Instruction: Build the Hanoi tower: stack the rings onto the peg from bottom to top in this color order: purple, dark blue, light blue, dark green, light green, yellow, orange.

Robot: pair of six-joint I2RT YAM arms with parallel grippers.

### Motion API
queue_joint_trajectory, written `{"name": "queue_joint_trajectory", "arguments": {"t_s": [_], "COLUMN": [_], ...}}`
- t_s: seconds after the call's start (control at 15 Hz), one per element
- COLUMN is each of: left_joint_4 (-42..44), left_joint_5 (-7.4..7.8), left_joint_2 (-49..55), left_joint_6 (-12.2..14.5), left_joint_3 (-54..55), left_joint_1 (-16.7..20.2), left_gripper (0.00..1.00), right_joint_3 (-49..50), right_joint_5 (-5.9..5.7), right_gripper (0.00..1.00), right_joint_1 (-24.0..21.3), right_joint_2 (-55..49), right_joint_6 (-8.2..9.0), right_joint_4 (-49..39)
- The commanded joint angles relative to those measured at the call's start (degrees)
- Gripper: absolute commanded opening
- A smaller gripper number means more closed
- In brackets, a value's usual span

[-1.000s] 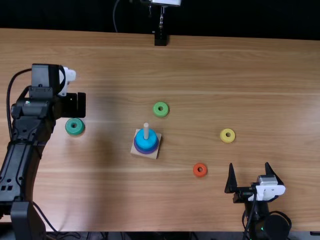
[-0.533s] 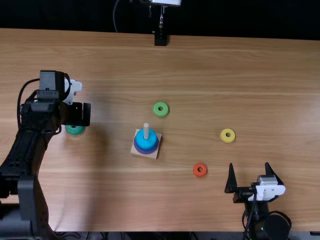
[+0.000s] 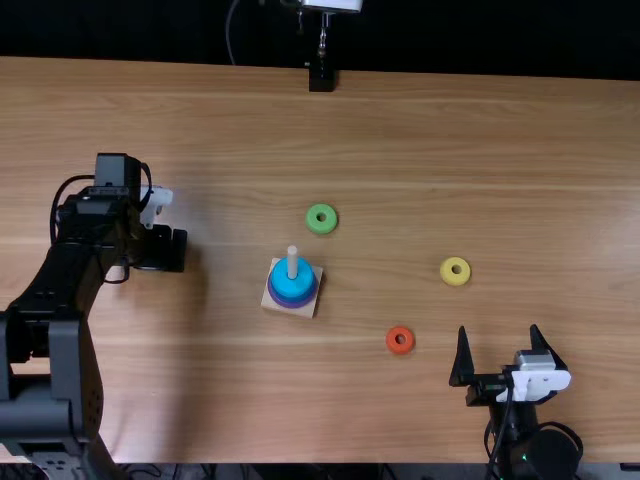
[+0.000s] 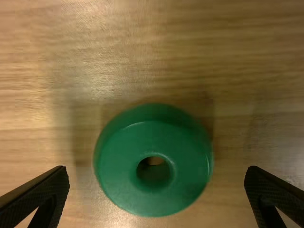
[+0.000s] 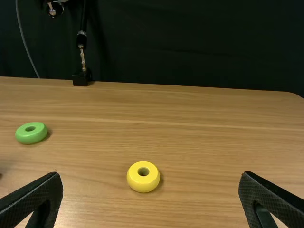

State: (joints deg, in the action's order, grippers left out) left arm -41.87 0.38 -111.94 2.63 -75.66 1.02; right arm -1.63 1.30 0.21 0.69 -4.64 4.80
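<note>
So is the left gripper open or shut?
Open: the left gripper has its two fingers wide apart, neither touching the dark green ring.

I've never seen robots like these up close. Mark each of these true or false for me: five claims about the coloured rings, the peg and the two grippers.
1. The light blue ring is on the pale wooden peg. True.
2. The yellow ring is on the peg too. False: it lies on the light brown wooden table.
3. The left gripper has its black fingers apart. True.
4. The right gripper is holding the orange ring. False: its fingers are open, and that ring lies on the table.
5. The light green ring lies nearer the peg than the yellow one. True.
</note>
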Motion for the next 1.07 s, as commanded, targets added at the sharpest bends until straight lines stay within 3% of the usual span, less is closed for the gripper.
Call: {"name": "queue_joint_trajectory", "arguments": {"t_s": [0.0, 0.73, 0.8, 1.0], "left_joint_4": [-0.1, 0.6, 0.7, 0.7], "left_joint_5": [0.04, 0.04, 0.04, -0.17], "left_joint_2": [-1.2, -2.8, -2.9, -2.9], "left_joint_6": [0.5, 0.7, 0.7, 0.7], "left_joint_3": [-0.5, -0.5, -0.5, -0.5], "left_joint_1": [-0.3, -0.5, -0.6, -0.8], "left_gripper": [1.0, 0.98, 0.77, 0.02], "right_joint_3": [0.7, 0.7, 0.7, 0.7], "right_joint_5": [-0.03, -0.03, -0.03, -0.03], "right_gripper": [1.0, 1.0, 1.0, 1.0], "right_joint_1": [-0.7, -0.7, -0.7, -0.7], "right_joint_2": [-0.7, -0.7, -0.7, -0.7], "right_joint_6": [-0.1, -0.1, -0.1, -0.1], "right_joint_4": [0.2, 0.2, 0.2, 0.1]}}
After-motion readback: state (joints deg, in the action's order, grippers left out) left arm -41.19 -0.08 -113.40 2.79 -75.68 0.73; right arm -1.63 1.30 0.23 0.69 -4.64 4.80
